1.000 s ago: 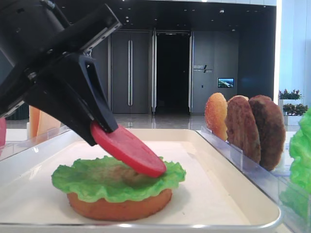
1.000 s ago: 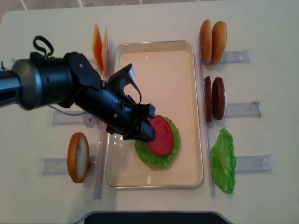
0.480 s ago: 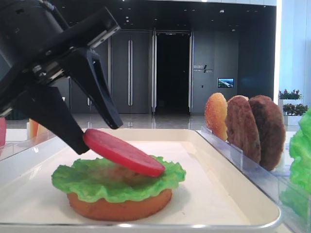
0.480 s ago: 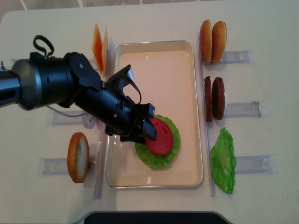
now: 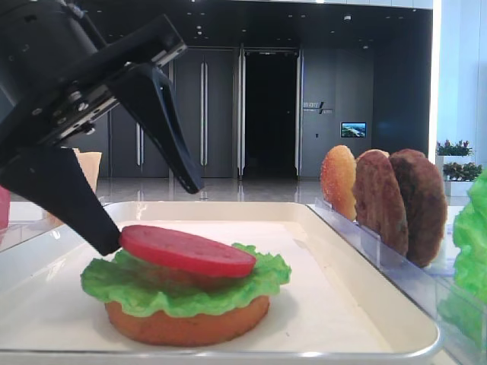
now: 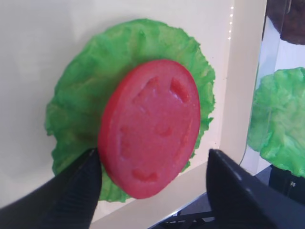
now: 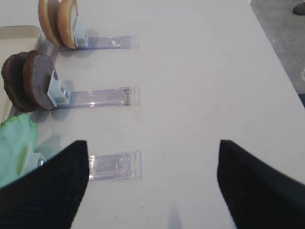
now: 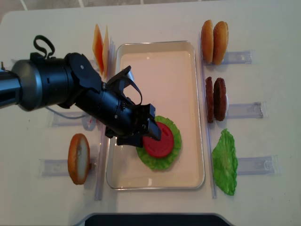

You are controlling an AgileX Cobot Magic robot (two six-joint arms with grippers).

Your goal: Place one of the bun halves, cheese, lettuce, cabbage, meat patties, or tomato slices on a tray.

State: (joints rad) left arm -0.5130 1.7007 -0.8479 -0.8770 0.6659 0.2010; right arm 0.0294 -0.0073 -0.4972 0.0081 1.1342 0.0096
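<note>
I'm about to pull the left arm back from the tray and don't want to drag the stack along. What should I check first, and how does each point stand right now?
1. Left gripper open, fingers spread wide: ok.
2. Tomato slice lying on the lettuce: ok, nearly flat, slightly tilted.
3. Tomato slice free of the fingers: cannot tell; the lower finger tip sits right at the slice's edge.
4. Lettuce resting on the bun half: ok.
5. Stack inside the tray: ok, clear of the rim.
6. Right gripper away from the tray: ok, over bare table beside the racks.
</note>
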